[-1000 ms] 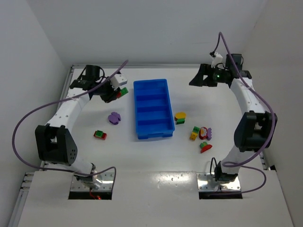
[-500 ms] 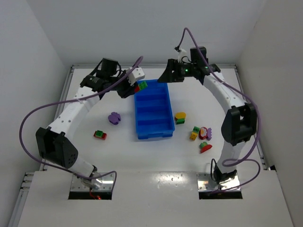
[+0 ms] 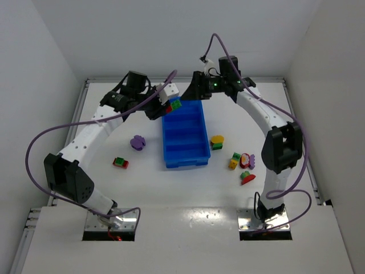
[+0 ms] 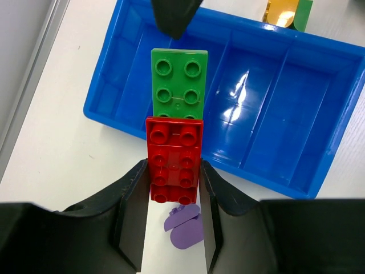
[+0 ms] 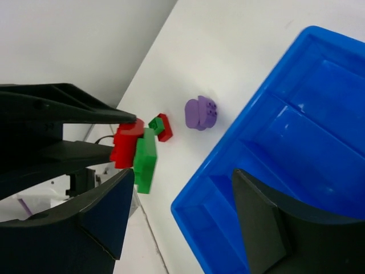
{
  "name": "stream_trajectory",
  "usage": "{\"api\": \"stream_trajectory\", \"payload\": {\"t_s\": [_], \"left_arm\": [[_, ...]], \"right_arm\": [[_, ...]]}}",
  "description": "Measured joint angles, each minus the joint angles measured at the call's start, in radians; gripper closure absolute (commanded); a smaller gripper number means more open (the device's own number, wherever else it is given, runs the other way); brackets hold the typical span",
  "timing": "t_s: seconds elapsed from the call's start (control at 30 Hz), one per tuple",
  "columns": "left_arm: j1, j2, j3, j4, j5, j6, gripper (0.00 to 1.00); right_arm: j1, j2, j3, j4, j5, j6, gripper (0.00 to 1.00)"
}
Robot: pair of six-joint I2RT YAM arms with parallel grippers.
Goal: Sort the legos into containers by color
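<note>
left gripper (image 4: 174, 182): clamped on red-green lego stack (image 4: 175, 128) over far-left rim of tray (image 3: 185, 164) | right gripper (image 5: 181, 197): jaws apart, empty, close opposite | cut off: tray near end, right wrist view

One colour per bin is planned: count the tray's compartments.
4, in one row along the blue tray: the far compartment, the second compartment, the third compartment and the near compartment. None looks hidden.

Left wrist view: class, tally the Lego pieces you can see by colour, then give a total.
green pieces: 2
red piece: 1
purple pieces: 2
yellow piece: 1
Total: 6
</note>
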Motion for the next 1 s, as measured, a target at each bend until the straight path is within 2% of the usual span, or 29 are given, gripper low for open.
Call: {"api": "stream_trajectory", "payload": {"t_s": [0.17, 0.37, 0.6, 0.73, 0.83, 1.0], "left_arm": [[-0.004, 0.0, 0.0, 0.001, -0.001, 0.0, 1.0], [-0.01, 0.0, 0.0, 0.008, -0.006, 0.0, 1.0], [-0.011, 0.0, 0.0, 0.014, -0.007, 0.001, 1.0], [-0.013, 0.0, 0.0, 0.014, -0.011, 0.001, 1.0], [-0.013, 0.0, 0.0, 0.018, -0.016, 0.002, 1.0], [-0.017, 0.0, 0.0, 0.029, -0.022, 0.001, 1.0]], "right_arm": [[0.026, 0.0, 0.006, 0.018, -0.025, 0.01, 0.33], [0.048, 0.0, 0.006, 0.038, -0.054, 0.031, 0.42], [0.066, 0.0, 0.006, 0.053, -0.08, 0.051, 0.63], [0.066, 0.002, 0.002, 0.068, -0.077, 0.059, 0.8], [0.066, 0.01, -0.001, 0.075, -0.082, 0.063, 0.88], [0.074, 0.017, -0.015, 0.071, -0.081, 0.065, 0.95]]}}
